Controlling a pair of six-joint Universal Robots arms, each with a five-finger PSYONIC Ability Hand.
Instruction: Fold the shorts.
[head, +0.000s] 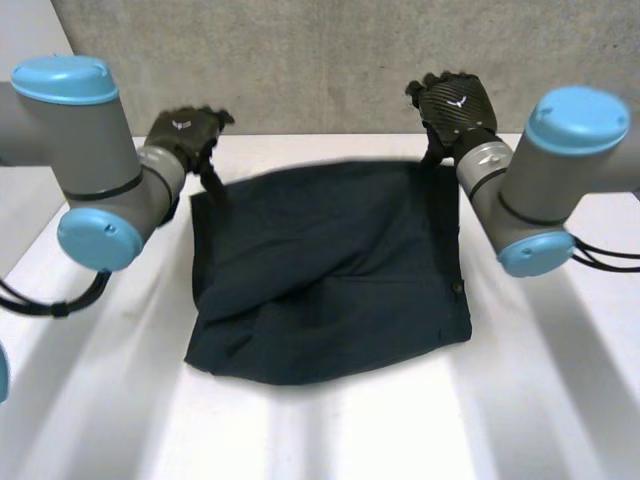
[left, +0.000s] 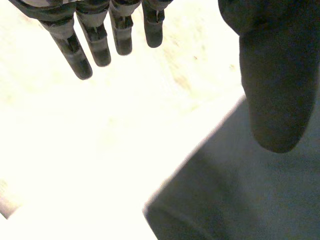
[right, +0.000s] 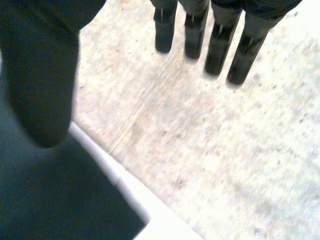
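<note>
Dark navy shorts (head: 330, 270) are rumpled on the white table (head: 330, 430), with a fold running across their middle and a small button at their right edge. My left hand (head: 185, 135) hovers just above the far left corner, fingers (left: 95, 45) straight and thumb apart, holding nothing; the shorts (left: 240, 200) lie below the thumb. My right hand (head: 455, 105) is raised over the far right corner. Its fingers (right: 220, 45) are also straight and empty, with the shorts (right: 55, 200) under the thumb side.
A grey concrete wall (head: 300, 60) stands close behind the table's far edge, right behind both hands. Bare white table surrounds the shorts on the left, right and front. The table's far edge (right: 125, 185) runs past the right hand.
</note>
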